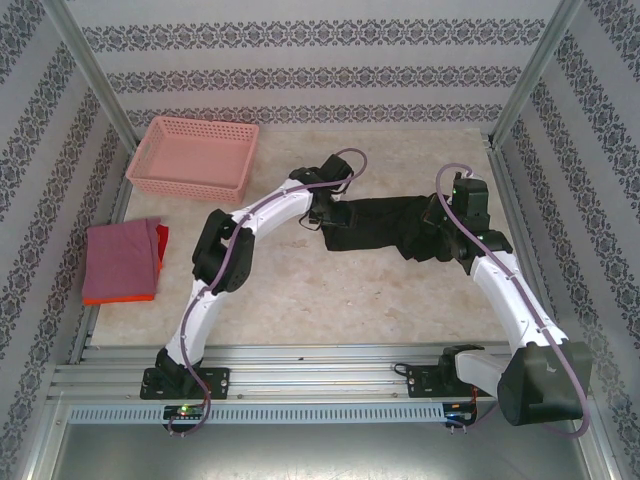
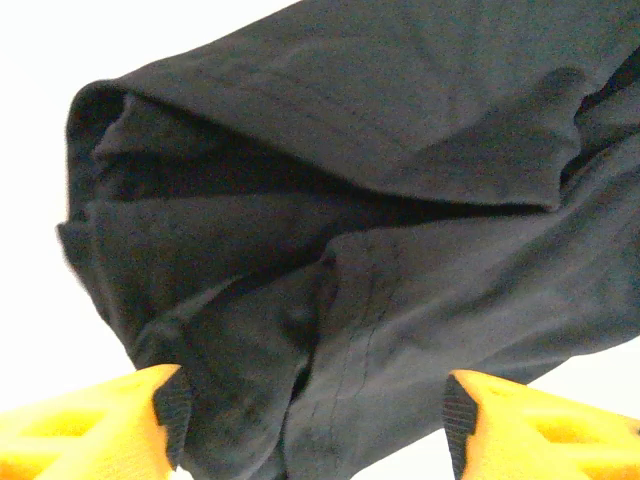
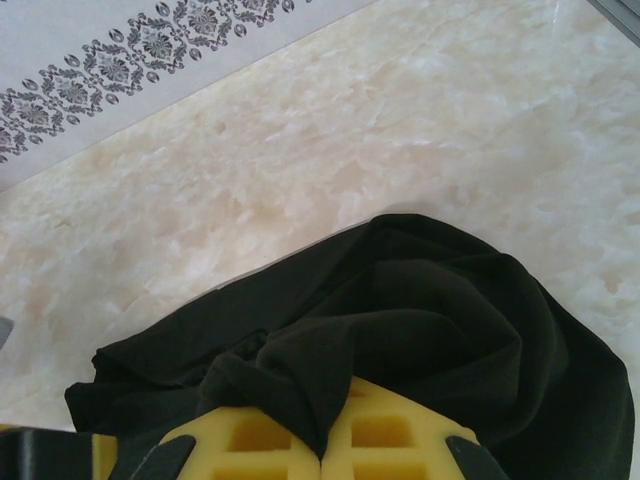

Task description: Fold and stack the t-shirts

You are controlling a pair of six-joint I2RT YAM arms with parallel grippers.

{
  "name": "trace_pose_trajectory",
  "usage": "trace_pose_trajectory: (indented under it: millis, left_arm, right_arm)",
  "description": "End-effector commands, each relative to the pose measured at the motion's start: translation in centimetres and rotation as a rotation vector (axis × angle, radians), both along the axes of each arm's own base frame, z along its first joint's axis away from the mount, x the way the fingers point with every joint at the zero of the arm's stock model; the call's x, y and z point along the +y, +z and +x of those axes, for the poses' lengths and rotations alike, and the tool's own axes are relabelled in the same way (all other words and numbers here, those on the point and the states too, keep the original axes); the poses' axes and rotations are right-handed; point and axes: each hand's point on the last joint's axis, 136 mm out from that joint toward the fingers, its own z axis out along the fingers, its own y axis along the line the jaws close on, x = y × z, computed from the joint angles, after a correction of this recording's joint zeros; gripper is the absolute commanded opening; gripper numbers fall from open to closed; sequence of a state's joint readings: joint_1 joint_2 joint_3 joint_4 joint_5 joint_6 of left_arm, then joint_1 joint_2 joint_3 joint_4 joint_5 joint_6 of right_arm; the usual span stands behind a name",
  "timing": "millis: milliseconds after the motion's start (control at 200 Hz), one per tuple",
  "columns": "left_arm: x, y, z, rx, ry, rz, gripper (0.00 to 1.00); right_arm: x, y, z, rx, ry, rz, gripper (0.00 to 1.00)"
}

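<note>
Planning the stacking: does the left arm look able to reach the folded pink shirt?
Likely yes: left gripper sits open at the black shirt, and the folded pink shirt lies unobstructed on that arm's side.

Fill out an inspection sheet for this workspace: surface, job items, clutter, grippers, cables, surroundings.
Surface: pale marbled table, no spills seen.
Job's things: black t-shirt bunched mid-table between the two grippers; dusty-pink t-shirt folded on top of an orange t-shirt at the left edge.
Clutter: pink lattice basket at the far left, apart from the shirts.
Grippers: left gripper open, black cloth between its fingers; right gripper shut on the black t-shirt.
Cables: purple cables looping near each wrist.
Surroundings: patterned wall panels and metal frame posts.
</note>
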State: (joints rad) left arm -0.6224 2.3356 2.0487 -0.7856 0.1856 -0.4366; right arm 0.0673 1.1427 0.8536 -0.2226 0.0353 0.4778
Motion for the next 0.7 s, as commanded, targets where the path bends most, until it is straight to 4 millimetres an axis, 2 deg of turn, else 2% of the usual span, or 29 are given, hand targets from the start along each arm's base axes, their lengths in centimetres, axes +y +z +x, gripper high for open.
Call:
trace_pose_trajectory:
  millis: [0,150,275,340,390,420,490,575,694]
  left_arm:
    - [-0.9,-0.3,-0.3,-0.003,-0.057,0.037,0.65]
    - [-1.2,-1.6,-0.1,0.0,-0.075,0.076,0.62]
    - [-2.0,-2.3,-0.3,0.008,-0.086,0.076,0.54]
    - [-2.5,-2.5,-0.3,0.004,-0.095,0.077,0.44]
    - [-2.8,-2.3,-0.3,-0.003,-0.099,0.074,0.31]
    - [-2.9,-2.1,-0.2,-0.009,-0.101,0.073,0.2]
    - [-2.9,-0.9,0.3,-0.036,-0.095,0.07,0.0]
    - [-2.6,1.6,1.3,-0.105,-0.082,0.078,0.0]
    - [-1.4,6.7,3.0,-0.206,-0.046,0.046,0.0]
  right_arm:
    - [0.0,-0.3,-0.4,0.004,-0.005,0.033,0.01]
    - [0.3,-0.4,-0.6,0.006,0.002,0.044,0.01]
    - [0.4,-0.6,-0.6,0.011,0.01,0.049,0.01]
    - [0.6,-0.6,-0.4,0.013,0.019,0.054,0.01]
    - [0.7,-0.5,-0.3,0.014,0.027,0.053,0.01]
    - [0.8,-0.4,-0.3,0.014,0.031,0.054,0.01]
    - [0.9,0.1,-0.2,0.007,0.04,0.047,0.01]
    - [0.5,1.4,-0.3,-0.015,0.03,0.024,0.01]
    - [-0.2,5.9,-0.5,-0.116,0.008,-0.014,0.0]
